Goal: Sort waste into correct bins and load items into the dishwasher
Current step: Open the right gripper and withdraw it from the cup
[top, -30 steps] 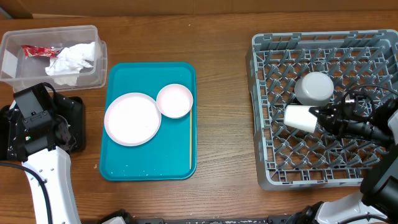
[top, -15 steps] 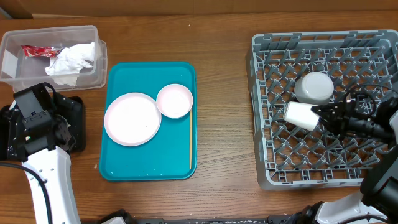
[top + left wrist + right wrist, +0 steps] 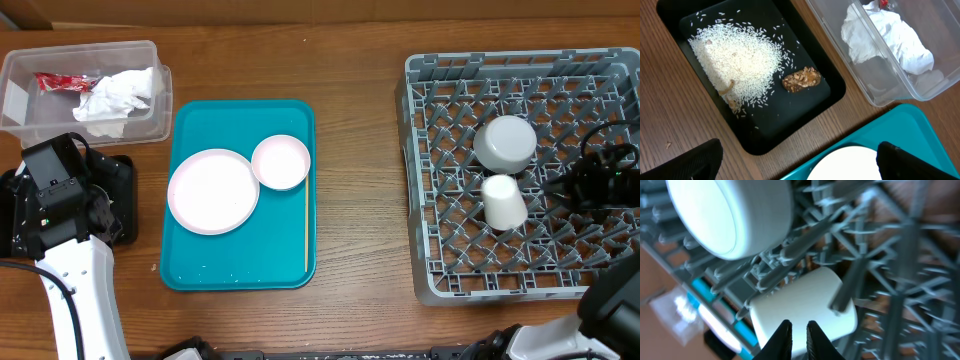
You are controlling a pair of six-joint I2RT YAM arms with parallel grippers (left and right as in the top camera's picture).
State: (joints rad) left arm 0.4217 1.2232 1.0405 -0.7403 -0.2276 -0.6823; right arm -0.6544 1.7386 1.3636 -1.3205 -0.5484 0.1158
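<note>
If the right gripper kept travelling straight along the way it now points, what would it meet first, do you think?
Probably the small white cup in the dish rack: it lies directly ahead of the right gripper, whose jaws look nearly closed. Depth is unclear, so a rack peg might come first.

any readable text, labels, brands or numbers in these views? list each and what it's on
None readable in any view.
red wrapper in the clear tub: any print is too small and blurred to read.
Grey dish rack, white cup, bowl, teal tray, black tray: no markings show.
</note>
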